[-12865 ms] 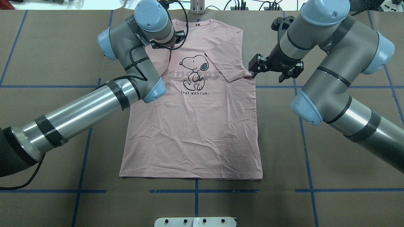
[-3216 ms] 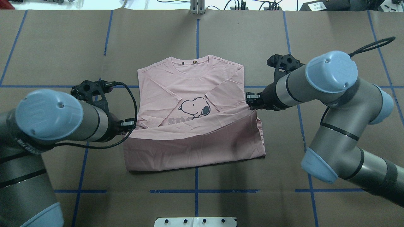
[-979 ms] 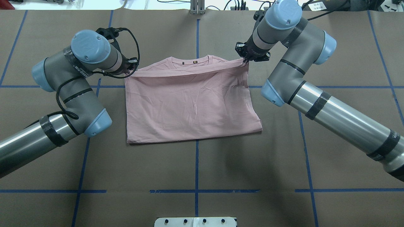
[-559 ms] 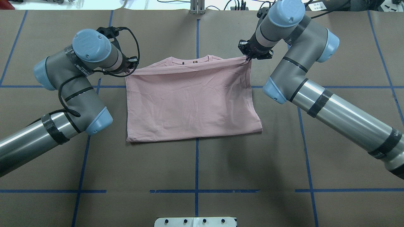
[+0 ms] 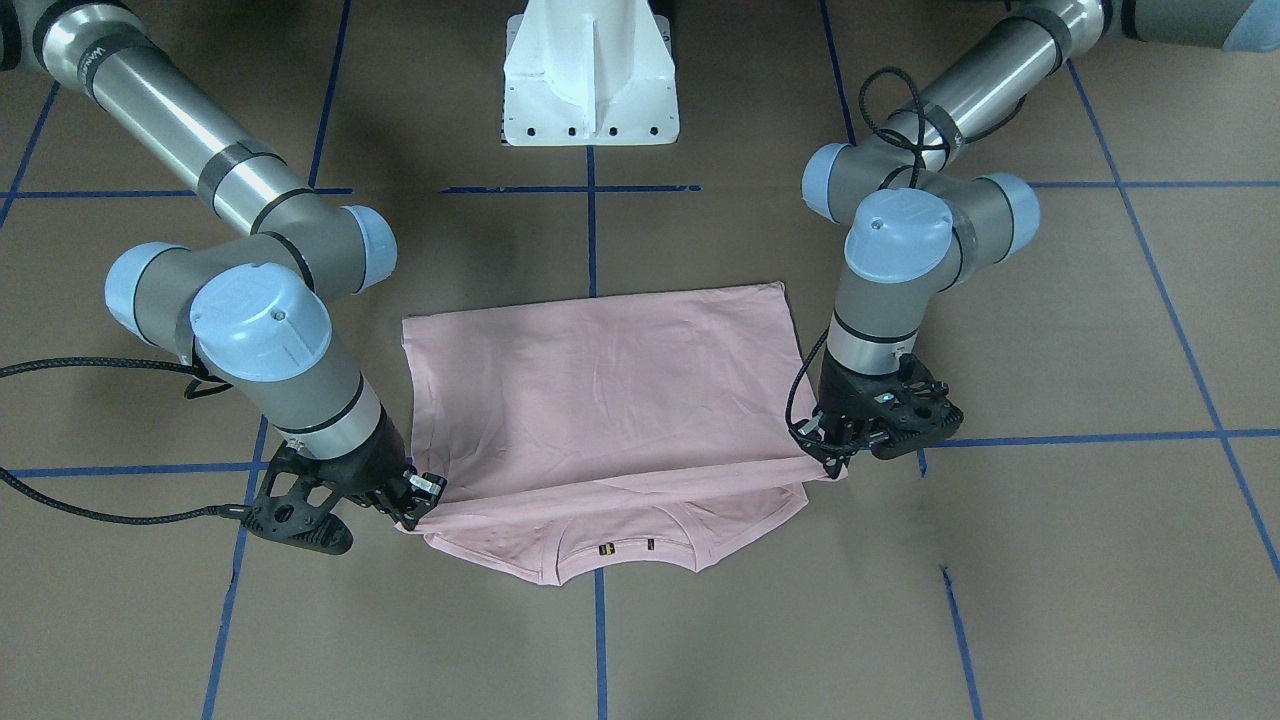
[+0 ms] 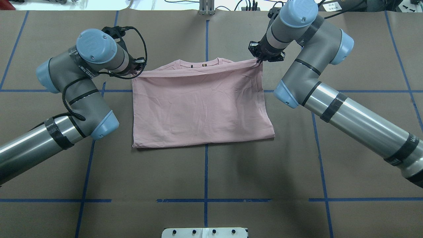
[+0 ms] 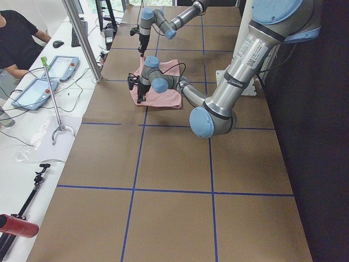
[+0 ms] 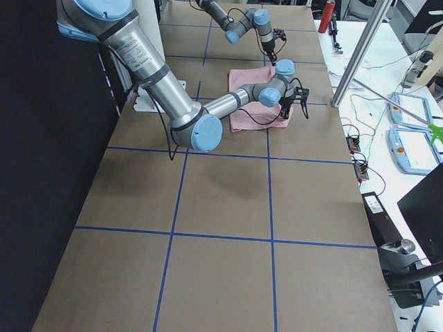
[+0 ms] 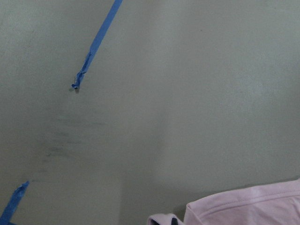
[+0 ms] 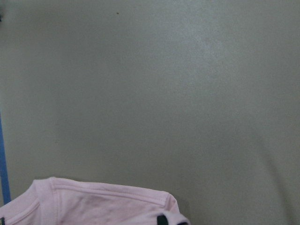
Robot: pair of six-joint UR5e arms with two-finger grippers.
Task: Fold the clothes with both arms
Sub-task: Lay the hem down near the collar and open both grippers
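Observation:
The pale pink T-shirt (image 6: 198, 105) lies folded in half on the table, plain back up, its print hidden. Its collar (image 6: 198, 63) still peeks out beyond the folded-over hem. My left gripper (image 6: 136, 70) is shut on the hem's left corner, and from across the table it (image 5: 832, 462) shows low at the cloth. My right gripper (image 6: 258, 59) is shut on the hem's right corner beside the shoulder; its fingers (image 5: 415, 512) pinch pink cloth. Both wrist views show only a strip of the shirt (image 9: 248, 206) (image 10: 103, 204) over bare table.
Brown paper with blue tape lines (image 6: 205, 172) covers the table. The white pedestal (image 5: 590, 70) stands at the robot's edge. A metal post (image 6: 206, 7) rises at the far edge. A person (image 7: 13, 38) sits by tablets (image 7: 32, 93) off the far side.
Since 3.2 s ago both grippers have carried the hem up over the print to the shoulders. In the last second they only shifted slightly, and the fold settled flatter.

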